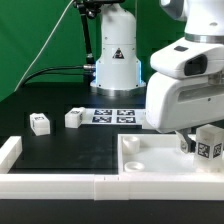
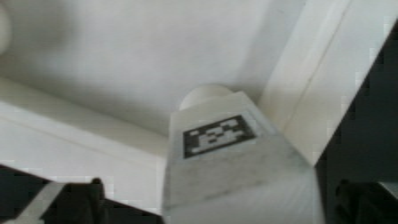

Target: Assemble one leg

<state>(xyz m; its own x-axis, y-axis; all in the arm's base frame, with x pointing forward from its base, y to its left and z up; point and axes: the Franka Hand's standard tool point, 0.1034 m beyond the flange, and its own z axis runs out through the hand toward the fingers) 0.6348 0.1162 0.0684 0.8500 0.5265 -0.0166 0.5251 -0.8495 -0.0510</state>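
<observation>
While gripper (image 1: 200,146) is over leg (image 2: 222,140), black table (image 1: 60,145), green backdrop (image 1: 30,40).

My white Franka Panda arm (image 1: 185,85): lowered at exterior view's right. Its two-finger gripper (image 1: 193,143): pointing down, fingers open; view poor.

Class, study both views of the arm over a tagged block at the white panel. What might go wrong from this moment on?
1. The leg stands upright in the panel's corner in the wrist view, but it may jam or enter crooked.
2. The tagged block partly hides the gripper in the exterior view, so misalignment may go unnoticed.
3. Two loose legs lie on the table; a wide swing might knock them.
</observation>
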